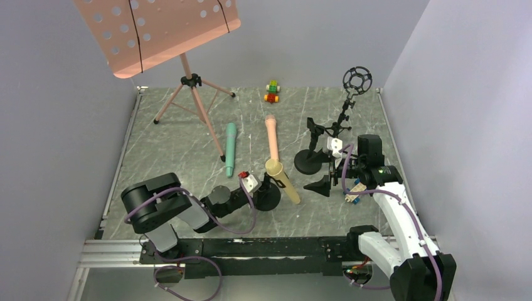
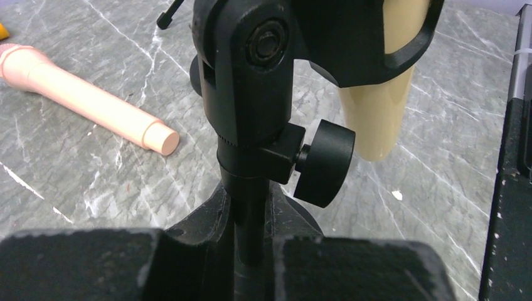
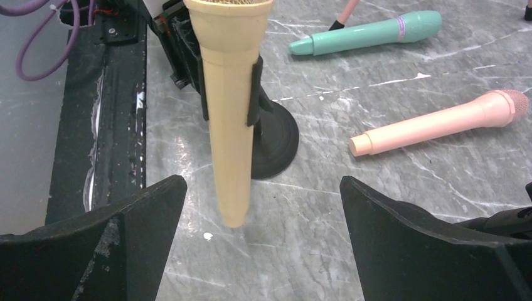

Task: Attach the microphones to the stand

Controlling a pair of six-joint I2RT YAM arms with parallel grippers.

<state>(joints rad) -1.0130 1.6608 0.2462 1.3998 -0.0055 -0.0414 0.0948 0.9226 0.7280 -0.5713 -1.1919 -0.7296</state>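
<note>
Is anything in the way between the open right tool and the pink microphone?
Nothing visible. Only bare table lies between the right tool and the pink microphone; the yellow microphone in its stand sits off to the side.

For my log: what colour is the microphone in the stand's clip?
Pale yellow microphone, clearest in right wrist view.

Yellow microphone point(image 3: 229, 125) sits clipped in stand point(image 3: 279, 135) (tail down); teal microphone point(image 1: 230, 148) and pink microphone point(image 1: 271, 138) lie flat.
</note>
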